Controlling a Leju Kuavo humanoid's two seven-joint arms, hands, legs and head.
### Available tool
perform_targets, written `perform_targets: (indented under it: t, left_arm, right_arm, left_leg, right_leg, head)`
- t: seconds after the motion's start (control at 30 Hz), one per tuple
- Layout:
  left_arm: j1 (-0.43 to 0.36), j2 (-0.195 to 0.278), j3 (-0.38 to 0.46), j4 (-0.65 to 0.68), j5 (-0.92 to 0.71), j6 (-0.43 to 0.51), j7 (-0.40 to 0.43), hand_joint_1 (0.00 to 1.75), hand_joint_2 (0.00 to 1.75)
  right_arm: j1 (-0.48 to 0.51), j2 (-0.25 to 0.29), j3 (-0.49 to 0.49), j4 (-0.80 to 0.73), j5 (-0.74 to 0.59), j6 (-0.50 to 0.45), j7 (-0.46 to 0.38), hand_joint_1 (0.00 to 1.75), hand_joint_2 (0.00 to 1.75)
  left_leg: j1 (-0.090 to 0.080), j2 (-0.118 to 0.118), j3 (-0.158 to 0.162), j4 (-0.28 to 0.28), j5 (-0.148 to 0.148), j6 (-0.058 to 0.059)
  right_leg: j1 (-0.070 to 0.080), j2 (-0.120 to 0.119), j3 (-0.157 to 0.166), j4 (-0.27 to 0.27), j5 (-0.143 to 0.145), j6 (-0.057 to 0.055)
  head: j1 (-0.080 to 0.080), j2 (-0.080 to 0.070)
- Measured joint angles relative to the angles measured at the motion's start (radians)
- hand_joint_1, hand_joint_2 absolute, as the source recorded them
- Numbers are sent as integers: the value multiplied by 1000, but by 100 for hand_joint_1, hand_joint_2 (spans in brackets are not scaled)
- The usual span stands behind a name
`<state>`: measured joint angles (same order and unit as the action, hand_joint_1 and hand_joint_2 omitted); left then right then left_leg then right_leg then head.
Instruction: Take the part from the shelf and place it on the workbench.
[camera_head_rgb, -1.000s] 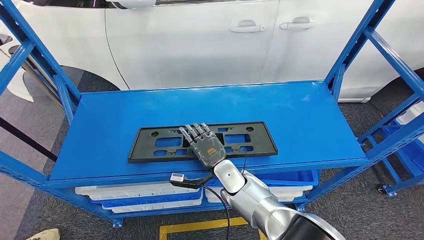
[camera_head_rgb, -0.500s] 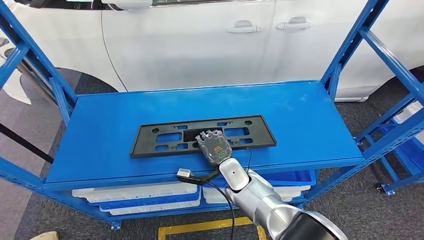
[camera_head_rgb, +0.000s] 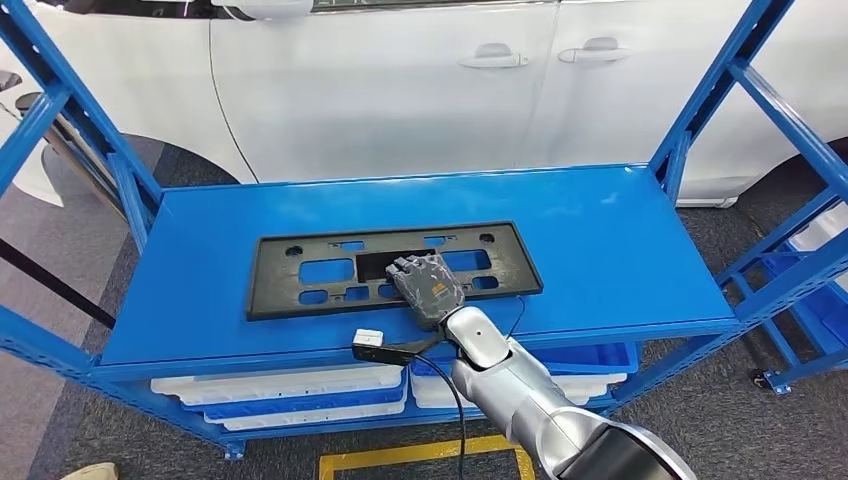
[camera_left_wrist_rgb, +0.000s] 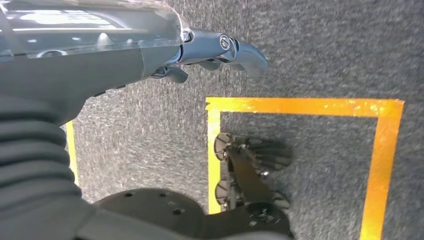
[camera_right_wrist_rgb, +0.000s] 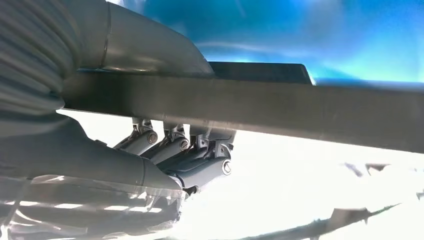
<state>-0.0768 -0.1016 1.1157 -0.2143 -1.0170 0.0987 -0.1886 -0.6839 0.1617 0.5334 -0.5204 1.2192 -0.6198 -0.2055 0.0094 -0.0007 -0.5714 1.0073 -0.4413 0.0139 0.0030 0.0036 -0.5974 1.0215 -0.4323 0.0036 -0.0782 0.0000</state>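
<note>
Right hand (camera_head_rgb: 428, 286) is on the near long edge of the part (camera_head_rgb: 300, 272), around its middle: fingers (camera_right_wrist_rgb: 172, 150) curled over the top face, thumb under the edge in the right wrist view, so it's clamped on the part. The part is a flat black rectangular frame with cut-out windows, lying on the top deck of the blue shelf (camera_head_rgb: 600, 240), long side parallel to the front lip and left of centre. Silver right arm comes up from below the lip, with a cable and a small white camera mounted just beside the wrist. Left hand (camera_left_wrist_rgb: 220, 50) hangs over grey carpet with yellow floor tape (camera_left_wrist_rgb: 300, 106); fingers open, nothing in them. White bins (camera_head_rgb: 300, 385) sit on the lower level. White car (camera_head_rgb: 400, 80) is parked behind the shelf.
</note>
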Motion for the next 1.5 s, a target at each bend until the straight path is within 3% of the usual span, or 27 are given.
perform_targets:
  t: [0.1, 0.17, 0.27, 0.3, 0.33, 0.37, 0.43, 0.5, 0.6, 0.67, 0.7, 0.77, 0.8, 0.83, 0.87, 0.9, 0.93, 1.0, 1.03, 1.13, 1.2, 1.3, 1.33, 1.37, 1.4, 1.5]
  left_arm:
    - [-2, 2, 12, 0, 12, -17, -34, 0, 175]
    - [0, 6, 17, 0, 19, -41, -65, 0, 175]
    - [0, 8, 26, 0, 24, -90, -110, 0, 175]
    - [0, 8, 29, 0, 27, -106, -123, 0, 175]
    - [0, 9, 32, 0, 31, -120, -135, 0, 175]
    - [0, 11, 36, 0, 36, -128, -146, 0, 175]
    - [-1, 14, 42, 0, 46, -134, -163, 0, 175]
    - [-3, 16, 50, 0, 53, -135, -172, 0, 175]
    - [-4, 16, 62, 0, 66, -136, -180, 0, 175]
    - [-6, 16, 69, 0, 73, -134, -181, 0, 175]
    - [-8, 16, 72, 0, 74, -133, -181, 0, 175]
    - [-10, 17, 79, 0, 75, -130, -178, 0, 175]
    - [-10, 17, 81, 0, 75, -128, -176, 0, 175]
    - [-10, 18, 83, 0, 75, -126, -173, 0, 175]
    - [-10, 19, 85, 0, 75, -122, -168, 0, 175]
    - [-11, 20, 86, 0, 74, -117, -162, 0, 175]
    - [-11, 21, 87, 0, 74, -112, -155, 0, 175]
    - [-13, 21, 89, 0, 73, -99, -140, 0, 175]
    - [-14, 22, 89, 0, 73, -92, -133, 0, 175]
    - [-13, 24, 91, 0, 67, -71, -109, 0, 175]
    - [-11, 26, 91, 0, 62, -61, -98, 0, 175]
    - [-7, 28, 92, 0, 55, -58, -95, 0, 175]
    - [-6, 28, 92, 0, 53, -59, -96, 0, 175]
    - [-6, 30, 92, 0, 51, -61, -98, 0, 175]
    - [-5, 32, 92, 0, 49, -64, -100, 0, 175]
    - [-9, 39, 92, 0, 46, -70, -104, 0, 175]
  right_arm:
    - [26, -9, -48, -173, -341, 110, -214, 175, 175]
    - [57, -20, -77, -327, -599, 215, -336, 175, 175]
    - [124, -41, -109, -558, -959, 411, -441, 175, 175]
    - [148, -52, -117, -638, -1071, 483, -463, 175, 175]
    - [168, -63, -124, -721, -1167, 553, -476, 175, 175]
    - [184, -72, -132, -806, -1246, 619, -483, 175, 175]
    - [203, -85, -147, -964, -1362, 726, -482, 175, 175]
    - [215, -95, -154, -1090, -1438, 807, -470, 175, 175]
    - [241, -102, -154, -1205, -1523, 904, -421, 175, 175]
    - [259, -106, -147, -1237, -1559, 959, -394, 175, 175]
    - [266, -109, -142, -1244, -1565, 981, -387, 175, 175]
    - [287, -113, -128, -1248, -1567, 1012, -383, 175, 175]
    - [299, -116, -121, -1248, -1566, 1023, -385, 175, 175]
    - [312, -119, -115, -1248, -1564, 1030, -389, 175, 175]
    - [322, -122, -109, -1248, -1563, 1036, -395, 175, 175]
    - [329, -125, -104, -1248, -1564, 1041, -400, 175, 175]
    - [335, -127, -99, -1249, -1566, 1046, -404, 175, 175]
    - [345, -129, -93, -1256, -1572, 1053, -410, 175, 175]
    - [351, -129, -90, -1261, -1575, 1055, -413, 175, 175]
    - [380, -129, -87, -1278, -1559, 1051, -436, 175, 175]
    - [404, -130, -87, -1292, -1527, 1048, -463, 175, 175]
    - [448, -130, -96, -1319, -1486, 1079, -486, 175, 175]
    - [466, -129, -103, -1330, -1472, 1101, -489, 175, 175]
    - [483, -127, -114, -1343, -1459, 1128, -490, 175, 175]
    - [497, -123, -128, -1355, -1449, 1154, -491, 175, 175]
    - [520, -100, -174, -1395, -1428, 1210, -491, 175, 175]
  left_leg:
    - [2, 2, 3, -1, -3, -17]
    - [2, 2, -7, 31, -29, -28]
    - [4, 2, -90, 213, -126, -40]
    - [5, 2, -117, 269, -145, -43]
    - [6, 2, -130, 293, -145, -45]
    - [7, 2, -122, 277, -124, -45]
    - [8, 2, -60, 147, -51, -41]
    - [4, 0, -7, 36, -14, -31]
    - [2, -1, 2, 10, -15, -12]
    - [6, 0, 4, 2, -6, 1]
    - [8, 1, 3, -2, -2, 6]
    - [8, 2, -1, -2, 2, 12]
    - [7, 2, -5, -1, 4, 13]
    - [6, 2, -8, 1, 5, 13]
    - [6, 1, -11, 3, 5, 13]
    - [6, 1, -14, 6, 6, 13]
    - [6, 1, -15, 9, 6, 11]
    - [2, 0, -20, 13, 9, 5]
    - [1, 0, -23, 14, 12, -1]
    - [1, -1, -30, 15, 18, -18]
    - [2, -1, -47, 51, -21, -27]
    - [5, -1, -103, 225, -145, -36]
    - [6, -1, -108, 268, -168, -38]
    - [6, -1, -97, 276, -172, -39]
    - [6, -1, -66, 245, -159, -38]
    - [3, -2, 65, 47, -106, -27]
  right_leg:
    - [3, 1, 8, -17, -1, -13]
    - [-2, 0, 16, -27, 2, -23]
    - [-5, -3, 17, -30, 2, -31]
    - [-4, -4, 15, -28, 1, -31]
    - [-4, -4, 13, -25, 0, -31]
    - [-5, -4, 12, -23, -2, -29]
    - [-6, -2, 15, -16, -9, -24]
    - [-3, 0, 13, -9, -14, -15]
    - [-1, 3, 7, -8, -10, -1]
    - [-1, 3, 0, 12, -29, 9]
    - [-1, 3, -14, 48, -56, 13]
    - [-5, 2, -69, 177, -128, 19]
    - [-6, 2, -97, 242, -155, 21]
    - [-8, 2, -112, 280, -164, 22]
    - [-9, 1, -108, 277, -153, 22]
    - [-9, 1, -83, 234, -126, 20]
    - [-9, 1, -41, 160, -91, 16]
    - [-5, 2, 25, 33, -47, 8]
    - [-3, 2, 38, 3, -40, 4]
    - [-3, 0, 30, -6, -28, -9]
    - [-10, -4, 20, -13, -13, -23]
    - [-9, -8, -7, -14, 8, -30]
    - [-8, -8, -17, -12, 15, -30]
    - [-7, -9, -27, -10, 21, -29]
    - [-7, -9, -37, -7, 27, -27]
    - [-6, -8, -61, 5, 44, -16]
  head:
    - [0, 0]
    - [0, 0]
    - [0, 0]
    - [0, 0]
    - [0, 0]
    - [0, 0]
    - [0, 0]
    - [0, 0]
    - [0, 0]
    - [0, 0]
    - [0, 0]
    - [0, 0]
    - [0, 0]
    - [0, 0]
    - [0, 0]
    - [0, 0]
    - [0, 0]
    - [0, 0]
    - [0, 0]
    - [0, 0]
    - [0, 0]
    - [0, 0]
    - [0, 0]
    - [0, 0]
    - [0, 0]
    - [0, 0]
